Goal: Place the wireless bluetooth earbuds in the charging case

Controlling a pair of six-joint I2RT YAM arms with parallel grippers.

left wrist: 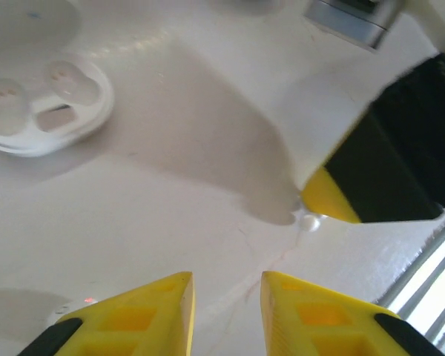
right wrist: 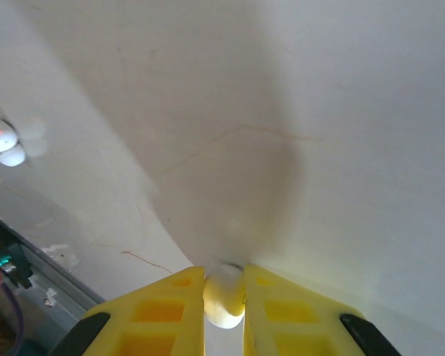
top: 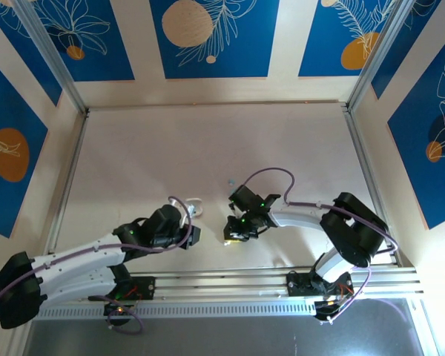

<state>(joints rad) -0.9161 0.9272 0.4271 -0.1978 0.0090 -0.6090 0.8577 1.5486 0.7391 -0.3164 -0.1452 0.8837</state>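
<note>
Right fingers (left wrist: 334, 199) stand just ahead of left fingers (left wrist: 141, 315); far table (top: 208, 148) bare.

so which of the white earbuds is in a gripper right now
The earbud pinched in the right gripper, low in the right wrist view. The two other white buds lie loose on the table off to the left, untouched.

table (right wrist: 341, 111): pale, matt, faint hairline scratches
earbud (right wrist: 224, 298): smooth white plastic, slight sheen
charging case (left wrist: 26, 146): glossy white plastic
right gripper fingers (right wrist: 163, 315): matt yellow moulded plastic
left gripper fingers (left wrist: 152, 315): matt yellow plastic, black at base
rail (top: 230, 285): ribbed bare metal, dull shine
</note>
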